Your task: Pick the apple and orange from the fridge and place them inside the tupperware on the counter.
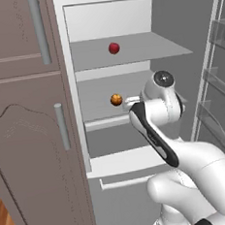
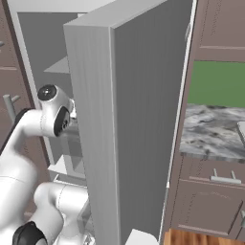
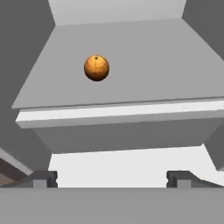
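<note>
Forearm raised and bent forward, I reach into the tall light-grey fridge [image 1: 184, 24] with my two-finger pincer [image 3: 111, 178] spread wide, level with its middle white shelf [image 1: 101, 98]. On that shelf sits the small round orange-brown fruit [image 1: 116, 100], apart from my fingertips [image 3: 43, 178], glossy with a darker underside. One shelf higher rests the small glossy red apple [image 1: 113, 48].

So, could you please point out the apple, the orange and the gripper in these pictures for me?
apple [image 1: 113, 48]: left base view, centre of the red fruit.
orange [image 3: 96, 68]: hand view, middle of its front face.
gripper [image 3: 113, 178]: hand view, midway between the two dark fingertips, which stand wide apart.
</note>
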